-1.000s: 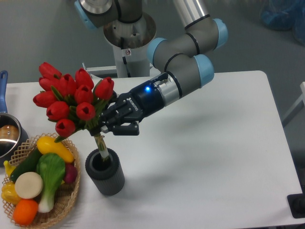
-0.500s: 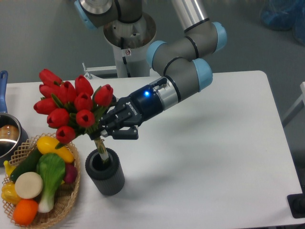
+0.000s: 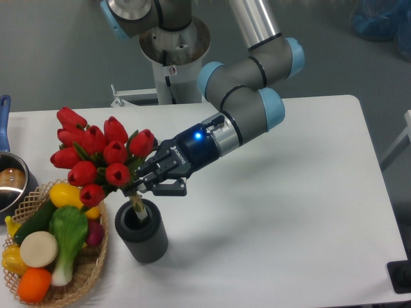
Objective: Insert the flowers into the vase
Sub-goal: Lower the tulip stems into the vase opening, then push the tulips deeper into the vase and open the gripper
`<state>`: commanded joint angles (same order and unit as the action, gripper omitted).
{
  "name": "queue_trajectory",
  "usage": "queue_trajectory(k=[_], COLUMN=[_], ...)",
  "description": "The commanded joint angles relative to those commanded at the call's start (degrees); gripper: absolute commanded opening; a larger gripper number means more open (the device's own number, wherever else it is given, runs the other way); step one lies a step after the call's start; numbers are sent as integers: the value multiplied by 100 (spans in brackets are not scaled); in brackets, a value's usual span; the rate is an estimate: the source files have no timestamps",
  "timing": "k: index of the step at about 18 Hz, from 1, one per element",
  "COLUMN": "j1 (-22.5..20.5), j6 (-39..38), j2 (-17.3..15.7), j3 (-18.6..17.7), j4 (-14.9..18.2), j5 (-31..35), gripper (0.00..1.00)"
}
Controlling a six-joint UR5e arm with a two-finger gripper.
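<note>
Flowers (image 3: 96, 154), at left of frame, were clamped in my tool (image 3: 149, 185), stem tips inside the vase (image 3: 142, 230) mouth. I feared their lean would tip the vase.

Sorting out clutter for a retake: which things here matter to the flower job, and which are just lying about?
In the job: flowers, vase, gripper holding the stems.
Lying about: wicker basket of toy vegetables, steel pot.

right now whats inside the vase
The stem ends of the flowers, held by the gripper, dip into the vase mouth. How deep they reach is hidden by its wall.
</note>
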<state>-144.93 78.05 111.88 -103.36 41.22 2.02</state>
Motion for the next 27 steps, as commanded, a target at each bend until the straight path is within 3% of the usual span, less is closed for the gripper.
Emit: queue_trajectory(k=[11, 19, 27], j1=[79, 123, 123], j6=[-9, 53, 598], j2=[237, 378, 466], j3=[0, -193, -448], j4=[9, -9, -9], j5=[61, 299, 273], gripper=[23, 24, 24])
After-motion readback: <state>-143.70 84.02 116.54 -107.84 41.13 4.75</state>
